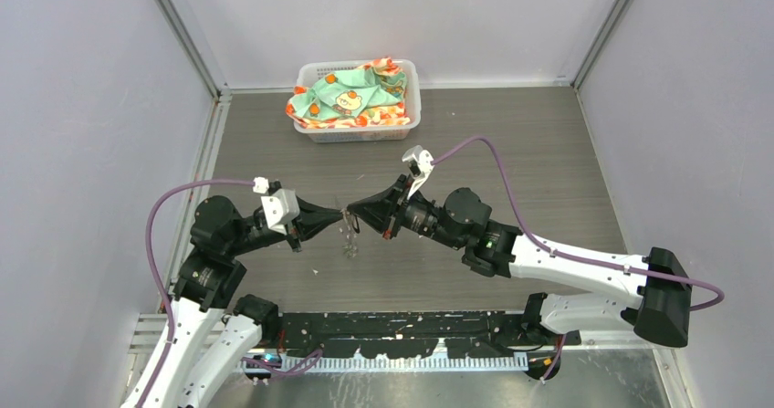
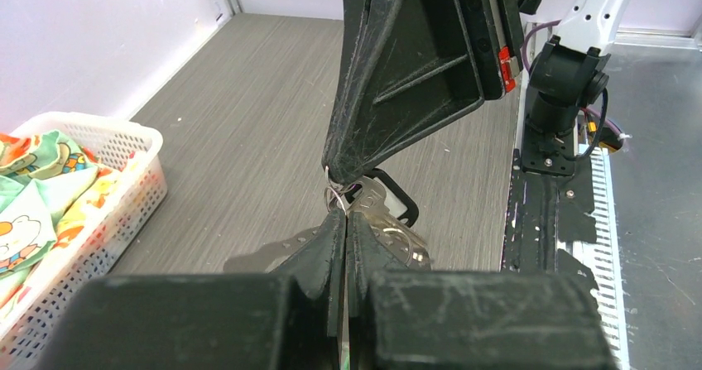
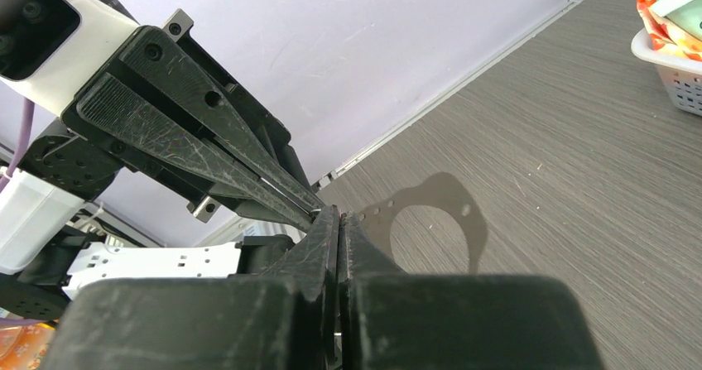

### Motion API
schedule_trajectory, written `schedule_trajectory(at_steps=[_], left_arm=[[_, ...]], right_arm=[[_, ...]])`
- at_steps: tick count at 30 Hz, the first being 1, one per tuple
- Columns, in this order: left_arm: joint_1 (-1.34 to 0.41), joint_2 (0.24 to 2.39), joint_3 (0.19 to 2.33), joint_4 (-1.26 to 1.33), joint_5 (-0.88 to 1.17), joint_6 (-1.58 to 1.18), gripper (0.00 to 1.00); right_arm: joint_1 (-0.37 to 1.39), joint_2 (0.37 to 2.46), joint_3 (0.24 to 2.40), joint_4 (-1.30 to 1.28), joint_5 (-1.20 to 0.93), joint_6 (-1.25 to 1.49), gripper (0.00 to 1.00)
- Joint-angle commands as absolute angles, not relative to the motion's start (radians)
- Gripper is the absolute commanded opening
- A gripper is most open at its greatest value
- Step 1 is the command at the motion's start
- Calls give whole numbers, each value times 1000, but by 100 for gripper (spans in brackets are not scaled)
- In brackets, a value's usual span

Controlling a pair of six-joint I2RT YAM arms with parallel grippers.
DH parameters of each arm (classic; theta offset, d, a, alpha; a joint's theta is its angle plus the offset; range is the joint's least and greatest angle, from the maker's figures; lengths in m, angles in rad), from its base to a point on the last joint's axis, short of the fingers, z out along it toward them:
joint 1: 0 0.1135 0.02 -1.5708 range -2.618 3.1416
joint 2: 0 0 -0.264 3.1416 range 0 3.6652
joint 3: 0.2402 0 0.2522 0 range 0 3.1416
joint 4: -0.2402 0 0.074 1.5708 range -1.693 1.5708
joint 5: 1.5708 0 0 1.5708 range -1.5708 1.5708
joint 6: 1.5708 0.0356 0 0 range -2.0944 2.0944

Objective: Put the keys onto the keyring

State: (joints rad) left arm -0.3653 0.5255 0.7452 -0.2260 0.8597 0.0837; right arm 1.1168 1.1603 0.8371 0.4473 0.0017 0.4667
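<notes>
My left gripper (image 1: 339, 214) and right gripper (image 1: 354, 213) meet tip to tip above the middle of the table. In the left wrist view my left gripper (image 2: 344, 214) is shut on a thin metal strip with a green glint deep between the fingers, which looks like the green-headed key (image 2: 345, 360). The right gripper's tip (image 2: 335, 170) comes down from above, shut on a small wire keyring (image 2: 334, 196). A silver key with a black head (image 2: 389, 200) hangs from the ring. In the right wrist view my right gripper (image 3: 340, 214) is shut, with the left gripper's tip (image 3: 313, 209) touching it.
A white basket (image 1: 413, 98) with a patterned cloth (image 1: 351, 93) stands at the back of the table; it also shows in the left wrist view (image 2: 124, 138). The black mounting rail (image 1: 402, 330) runs along the near edge. Pale walls close in left and right.
</notes>
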Motion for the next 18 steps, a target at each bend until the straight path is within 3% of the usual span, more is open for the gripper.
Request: schedule_trajectory(at_steps=[1,18], left_arm=[[-368,511,755,-155,894,83,1],[-368,512,758,-124,879,67,0]], right_arm=[[1114,1143,833,477,51,473,1],[1113,1136,771,531,41,547,1]])
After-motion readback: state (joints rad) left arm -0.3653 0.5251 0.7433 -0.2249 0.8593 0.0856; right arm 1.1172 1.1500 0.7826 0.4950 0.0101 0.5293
